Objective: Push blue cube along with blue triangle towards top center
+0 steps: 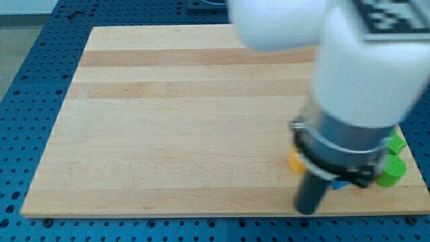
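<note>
My tip: the dark rod's lower end rests on the wooden board, holding nothing.
Blue block: a sliver just right of my tip, shape hidden.
Orange block: just above-left.
Green blocks: and, farther right.

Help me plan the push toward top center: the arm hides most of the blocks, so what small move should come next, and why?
Probably ease my tip a little toward the view's right, under the blue block. Only a sliver of blue shows behind the arm, with an orange block to its left and green blocks to its right. My tip sits below and left of the blue sliver, so pushing upward now would likely miss it.
</note>
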Motion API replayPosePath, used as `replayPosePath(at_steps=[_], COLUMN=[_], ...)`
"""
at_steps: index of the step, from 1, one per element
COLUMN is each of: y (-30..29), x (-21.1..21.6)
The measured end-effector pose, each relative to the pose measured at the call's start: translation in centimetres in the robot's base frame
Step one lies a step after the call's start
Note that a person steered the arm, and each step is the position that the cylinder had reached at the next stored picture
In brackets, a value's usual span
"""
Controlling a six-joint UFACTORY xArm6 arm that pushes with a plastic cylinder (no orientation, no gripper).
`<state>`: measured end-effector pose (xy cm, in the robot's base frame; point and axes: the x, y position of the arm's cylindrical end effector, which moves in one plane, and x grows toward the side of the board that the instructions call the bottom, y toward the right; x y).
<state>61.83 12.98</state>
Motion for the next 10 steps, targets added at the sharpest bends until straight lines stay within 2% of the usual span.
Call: replayPosePath(at_steps=[2, 3, 4, 6, 7, 9, 10], y=[1.1, 5.0, 5.0, 9.5, 9.5, 4.0, 3.3], x=[0.0, 0.0, 0.0, -0.1, -0.1, -0.4, 0.0])
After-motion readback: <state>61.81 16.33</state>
